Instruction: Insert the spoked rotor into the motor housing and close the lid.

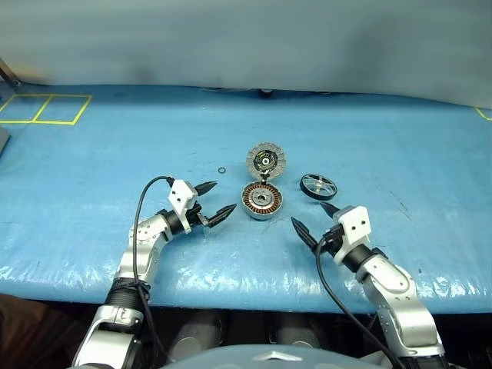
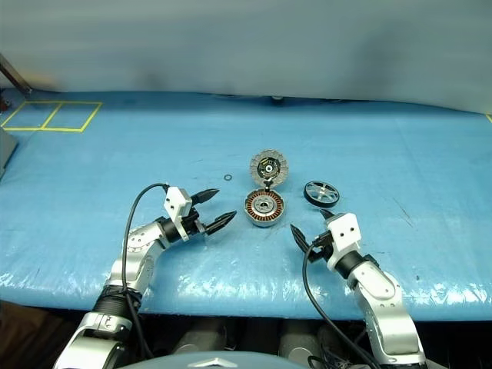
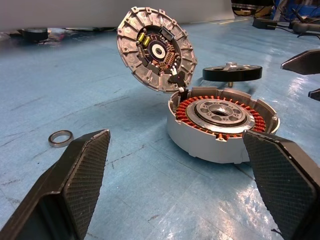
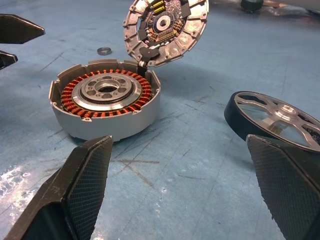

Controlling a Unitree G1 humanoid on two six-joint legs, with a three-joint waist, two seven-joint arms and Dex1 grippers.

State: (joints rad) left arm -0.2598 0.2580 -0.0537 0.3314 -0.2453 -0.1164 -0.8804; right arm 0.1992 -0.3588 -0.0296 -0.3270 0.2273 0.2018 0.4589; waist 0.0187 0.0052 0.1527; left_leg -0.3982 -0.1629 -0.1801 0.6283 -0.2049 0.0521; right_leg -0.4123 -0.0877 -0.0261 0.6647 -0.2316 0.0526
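The motor housing point(image 1: 262, 200) rests on the blue table, its copper windings ringing a silver centre. Its lid point(image 1: 266, 160) stands tilted open behind it, inner face toward me, joined at the housing's far edge. Right of the housing lies the spoked rotor point(image 1: 318, 186), flat, black rim around silver spokes. My left gripper point(image 1: 215, 200) hovers open just left of the housing, pointing at it, holding nothing. My right gripper point(image 1: 315, 221) is open in front of the rotor and right of the housing, also holding nothing. In the right wrist view the rotor point(image 4: 272, 119) sits close by one fingertip.
A small ring point(image 1: 221, 170) lies on the table left of the lid. Yellow tape squares point(image 1: 46, 108) mark the far left corner. The blue table cover point(image 1: 400, 146) stretches wide on both sides, its front edge near my arms.
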